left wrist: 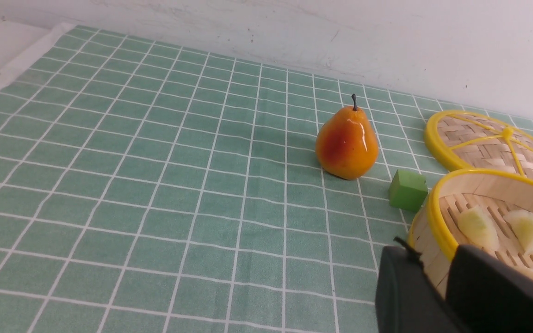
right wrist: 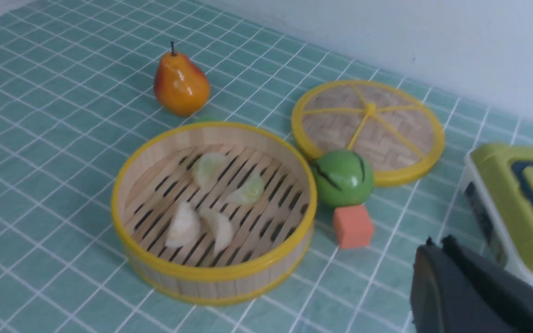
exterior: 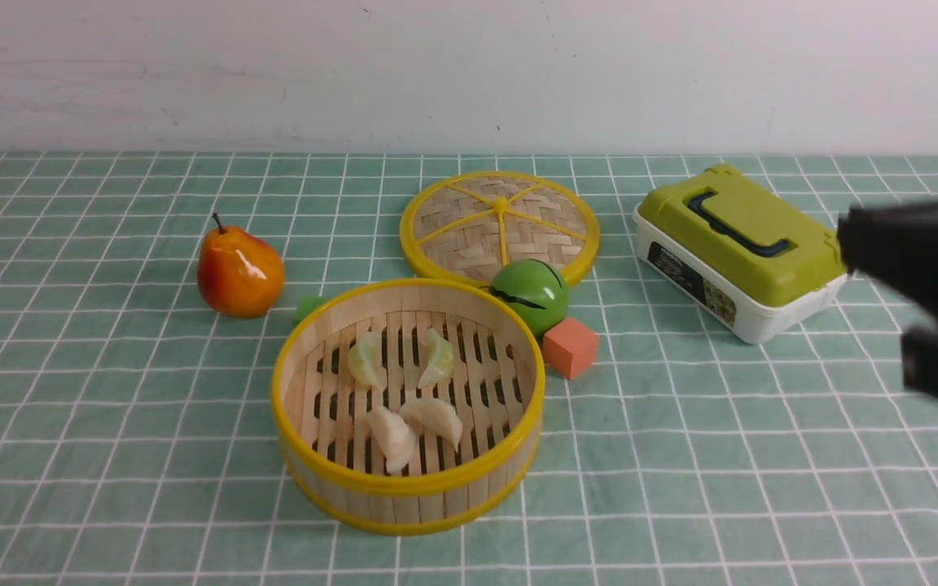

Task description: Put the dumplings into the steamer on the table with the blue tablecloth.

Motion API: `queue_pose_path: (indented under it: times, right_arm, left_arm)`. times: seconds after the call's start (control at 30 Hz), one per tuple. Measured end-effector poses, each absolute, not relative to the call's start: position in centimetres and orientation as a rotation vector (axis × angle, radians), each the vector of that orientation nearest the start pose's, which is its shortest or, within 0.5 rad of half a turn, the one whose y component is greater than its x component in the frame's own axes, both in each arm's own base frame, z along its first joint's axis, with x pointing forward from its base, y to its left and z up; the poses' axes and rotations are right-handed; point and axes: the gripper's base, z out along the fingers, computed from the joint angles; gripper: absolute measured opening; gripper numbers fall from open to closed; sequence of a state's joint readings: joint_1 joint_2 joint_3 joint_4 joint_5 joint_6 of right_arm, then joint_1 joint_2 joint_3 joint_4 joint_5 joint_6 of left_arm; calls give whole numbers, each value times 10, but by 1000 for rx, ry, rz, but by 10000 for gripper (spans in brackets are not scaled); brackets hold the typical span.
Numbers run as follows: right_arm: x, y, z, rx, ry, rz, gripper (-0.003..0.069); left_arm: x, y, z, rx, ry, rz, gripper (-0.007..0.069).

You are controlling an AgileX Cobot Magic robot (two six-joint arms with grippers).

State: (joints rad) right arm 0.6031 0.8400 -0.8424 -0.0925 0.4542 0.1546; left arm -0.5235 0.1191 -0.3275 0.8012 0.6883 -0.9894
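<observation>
Surface: blue tablecloth (exterior: 111,407), white wall behind.
Steamer (exterior: 408,488): holds all four dumplings (exterior: 434,417), green pair at its twelve o'clock, white pair at six.
Lidded box (exterior: 742,244), at two o'clock from it: closed, contents unseen.
Right gripper (right wrist: 437,243): jaws together, empty.
Left gripper (left wrist: 433,259): jaws slightly apart, empty, high above the table.
Loading looks complete; any retreat should lift clear of the rim.

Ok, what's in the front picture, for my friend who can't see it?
Four dumplings lie in a round bamboo steamer on a green checked tablecloth. Around it sit a pear, woven lid, green ball, orange block and lidded box.
</observation>
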Motion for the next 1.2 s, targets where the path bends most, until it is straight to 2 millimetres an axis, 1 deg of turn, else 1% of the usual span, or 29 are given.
queue_pose_path:
  times: [0.03,0.07,0.13,0.17,0.2,0.27,0.33,0.4,0.43,0.53,0.63,0.67,0.77,0.97,1.03,1.13,1.2]
  right_arm:
    - [141,94,346,-472,1909,432,-17]
    - [139,93,333,-461,1917,446,-17]
    - [133,90,297,-448,1952,463,-15]
    - [134,90,298,-445,1945,467,-15]
    - [131,88,281,-448,1974,464,-15]
    - [122,83,236,-465,2060,446,-15]
    - [117,79,221,-475,2099,434,-15]
    - [108,73,196,-502,2163,405,-13]
    - [105,71,190,-513,2175,395,-13]
    - [93,62,174,-534,2139,383,-11]
    - [83,53,165,-504,2044,390,-10]
    - [81,49,166,-489,2011,386,-10]
    - [74,38,177,-437,1854,335,-10]
    - [60,18,189,-277,1689,196,-8]
    - [56,11,188,-216,1685,131,-8]
    - [54,4,178,-145,1786,33,-5]
    - [54,3,175,-102,1830,15,-5]
  left_arm:
    - [52,18,271,-154,1767,-182,148]
    - [52,18,271,-154,1767,-182,150]
    - [52,18,271,-153,1766,-183,150]
    - [52,18,271,-153,1766,-183,150]
    - [52,18,271,-153,1766,-183,150]
    - [52,18,271,-153,1766,-183,151]
    - [52,18,271,-153,1766,-184,151]
    - [52,18,271,-152,1765,-183,151]
    - [52,18,271,-152,1765,-182,151]
    - [53,18,271,-151,1764,-182,154]
    - [52,18,271,-152,1766,-181,154]
    - [52,18,271,-152,1765,-181,156]
    - [52,18,271,-157,1770,-176,162]
    - [52,18,270,-157,1771,-175,165]
    - [52,18,270,-158,1772,-174,166]
    - [52,19,270,-160,1774,-172,171]
    - [52,19,270,-160,1774,-172,174]
